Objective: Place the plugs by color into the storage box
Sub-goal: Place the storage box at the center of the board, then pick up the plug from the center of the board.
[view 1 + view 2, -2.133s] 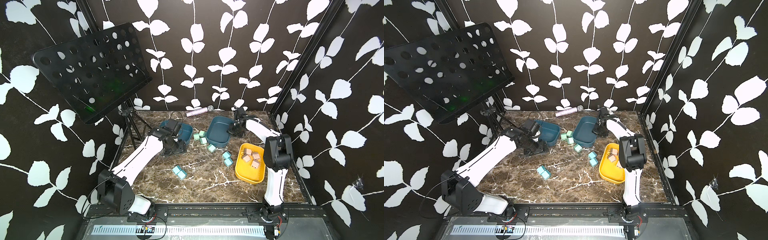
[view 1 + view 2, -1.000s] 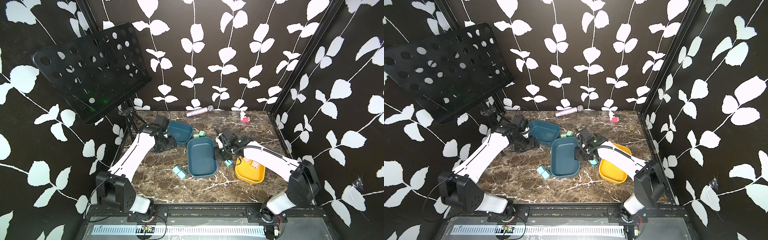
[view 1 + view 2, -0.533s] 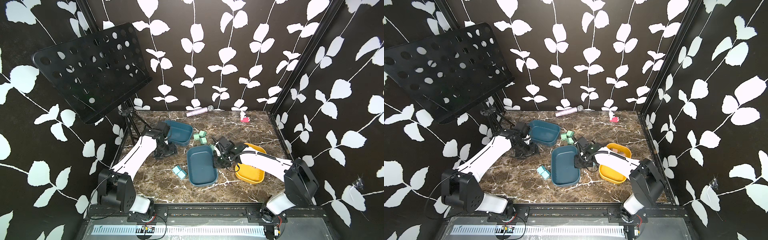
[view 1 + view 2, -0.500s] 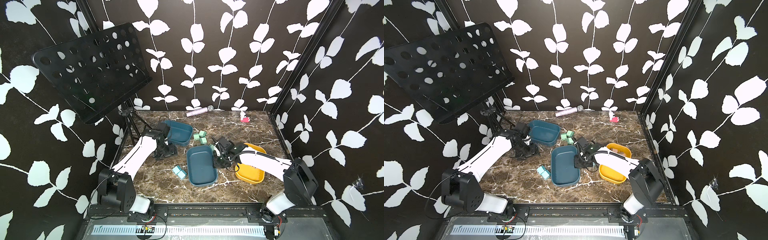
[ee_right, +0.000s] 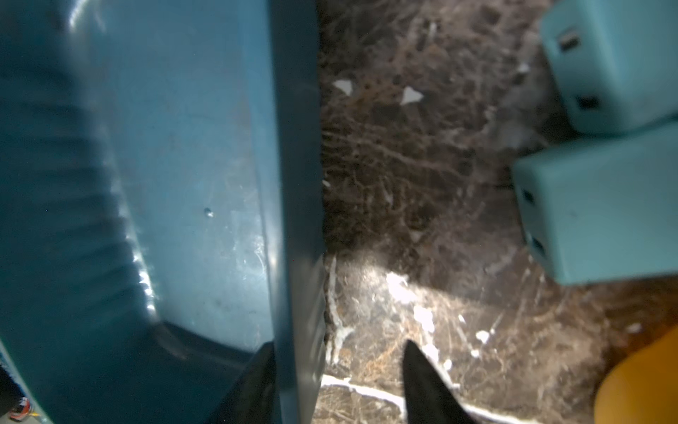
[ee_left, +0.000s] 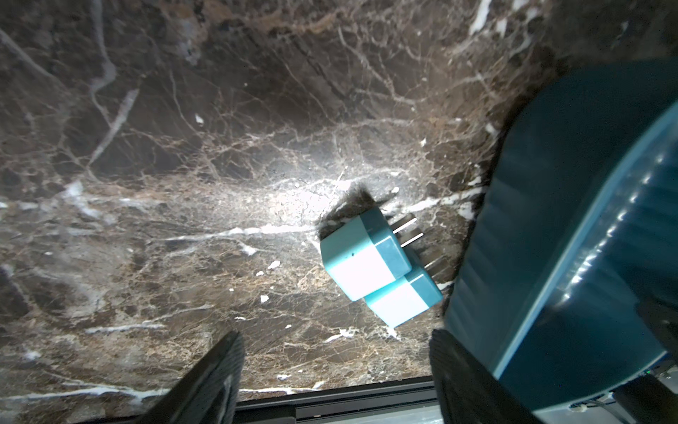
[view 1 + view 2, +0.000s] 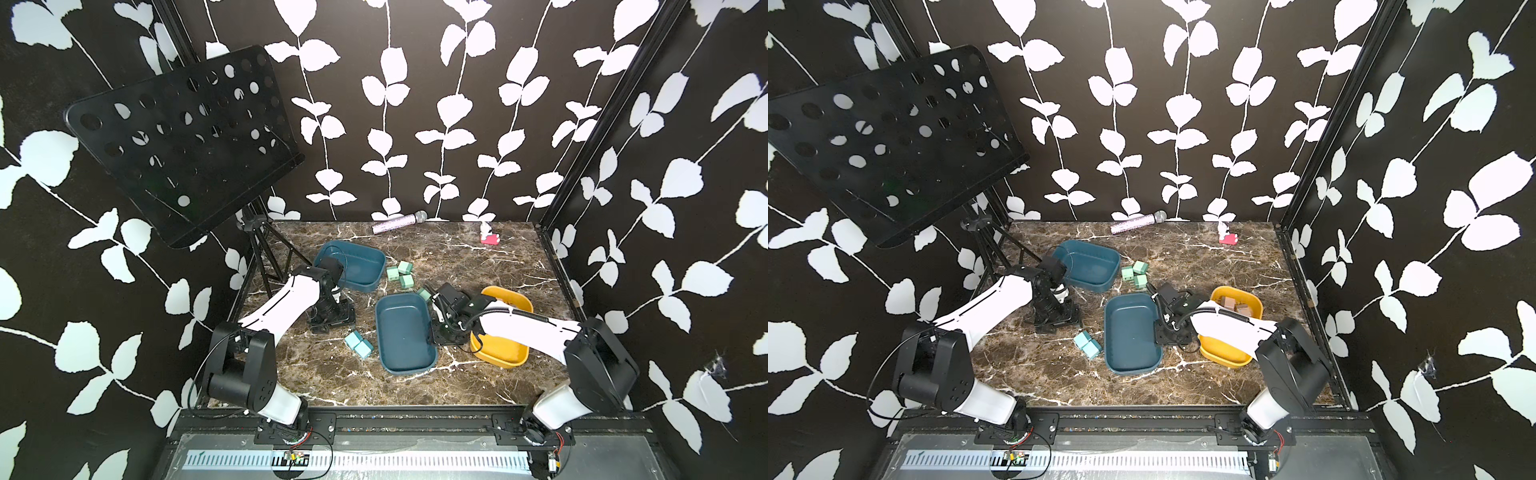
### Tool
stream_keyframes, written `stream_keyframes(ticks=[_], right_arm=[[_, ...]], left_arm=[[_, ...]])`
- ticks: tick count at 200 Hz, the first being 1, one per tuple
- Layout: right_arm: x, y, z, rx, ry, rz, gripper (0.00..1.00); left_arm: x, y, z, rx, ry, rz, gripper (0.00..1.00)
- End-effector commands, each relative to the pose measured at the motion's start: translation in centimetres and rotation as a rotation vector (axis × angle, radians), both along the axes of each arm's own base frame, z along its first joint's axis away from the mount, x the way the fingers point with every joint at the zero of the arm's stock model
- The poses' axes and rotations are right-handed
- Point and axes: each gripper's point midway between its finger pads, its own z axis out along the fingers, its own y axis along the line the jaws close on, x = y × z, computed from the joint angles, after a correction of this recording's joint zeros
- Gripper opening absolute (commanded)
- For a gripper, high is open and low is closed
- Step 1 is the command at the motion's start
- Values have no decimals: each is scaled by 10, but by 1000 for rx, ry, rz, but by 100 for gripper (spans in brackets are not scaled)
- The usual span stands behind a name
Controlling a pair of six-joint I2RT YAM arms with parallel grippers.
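Two blue plugs (image 7: 358, 345) lie touching on the table (image 7: 332, 374), lower centre in a top view, just left of the centre tray (image 7: 405, 332). Green plugs (image 7: 400, 275) lie above it; tan plugs (image 7: 1235, 308) sit in the yellow tray (image 7: 1225, 357). Left hand (image 6: 335, 334) wide, empty; right hand (image 5: 337, 345) parted astride the centre tray's wall.

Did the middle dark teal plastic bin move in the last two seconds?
Yes. The dark teal plastic bin came forward, farther from the pink microphone lying at the back.
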Motion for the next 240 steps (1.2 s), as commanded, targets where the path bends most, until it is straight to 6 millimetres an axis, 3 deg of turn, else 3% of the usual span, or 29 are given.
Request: stream_keyframes(ticks=[1, 21, 47, 74, 146, 195, 240], right_arm=[[6, -4, 31, 32, -77, -49, 58], [8, -8, 49, 56, -118, -90, 59], [7, -15, 58, 69, -140, -141, 61], [6, -18, 55, 81, -135, -184, 61], [11, -14, 52, 99, -131, -230, 63], [16, -6, 51, 107, -118, -219, 63], [17, -3, 51, 113, -115, -217, 63]], left_arm=[[-9, -2, -10, -18, 32, -49, 81], [-17, -4, -17, -17, 63, -91, 81], [-24, -9, -23, -11, 79, -152, 81], [-25, -21, -31, -48, 90, -207, 81], [-25, -6, -56, 62, 161, -271, 78], [-3, -11, -58, -16, 130, -86, 76], [22, -11, -46, -31, 73, -46, 75]])
